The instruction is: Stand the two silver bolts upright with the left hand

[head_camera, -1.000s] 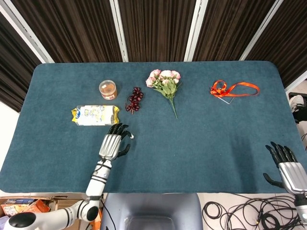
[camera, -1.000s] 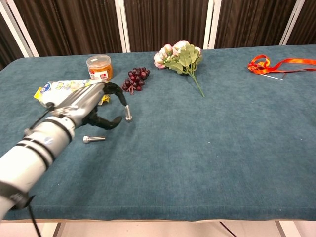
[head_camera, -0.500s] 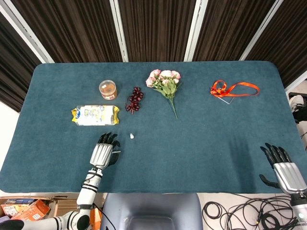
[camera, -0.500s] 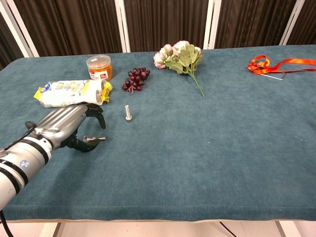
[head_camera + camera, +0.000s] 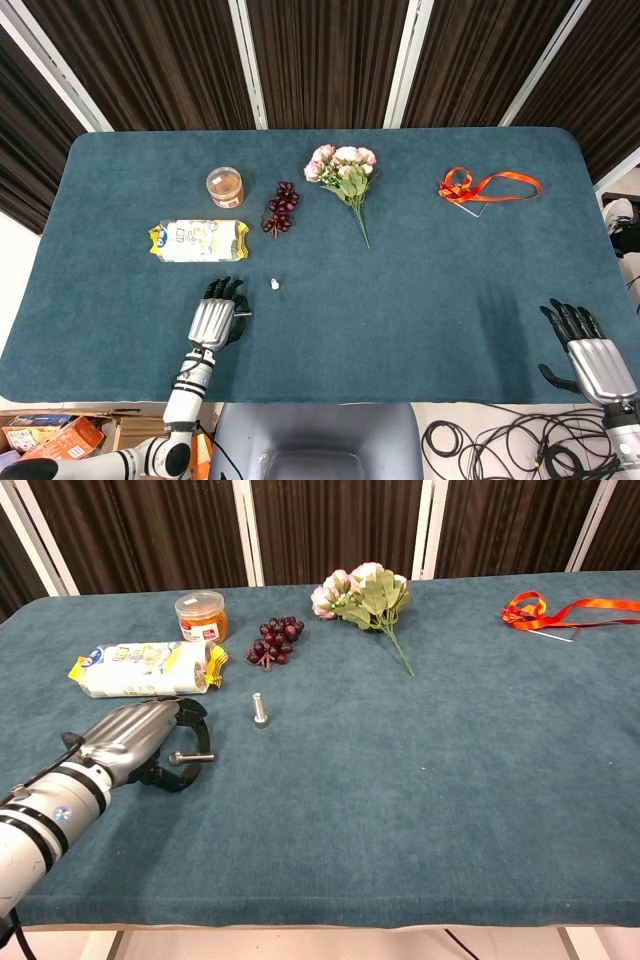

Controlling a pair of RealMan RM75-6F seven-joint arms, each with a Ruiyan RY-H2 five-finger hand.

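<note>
One silver bolt (image 5: 259, 710) stands upright on the blue cloth, free of any hand; from the head view it shows as a small pale dot (image 5: 274, 285). The other silver bolt (image 5: 192, 758) lies flat, to the front left of the first. My left hand (image 5: 140, 742) sits low over the cloth with its fingers arched above this lying bolt and the thumb curled below it. The bolt rests between them on the table, and no firm grip shows. The head view shows the same left hand (image 5: 215, 315), which only partly hides the lying bolt there. My right hand (image 5: 590, 355) hovers with fingers spread at the front right edge.
A snack packet (image 5: 145, 668) lies just beyond my left hand. Farther back are an orange-lidded jar (image 5: 201, 616), a bunch of dark grapes (image 5: 274, 640) and a pink flower bouquet (image 5: 365, 595). A red ribbon (image 5: 545, 612) lies at the far right.
A second ago my left hand was at the standing bolt; it let go and drew back to the front left, over the lying bolt. The right hand barely moved.
</note>
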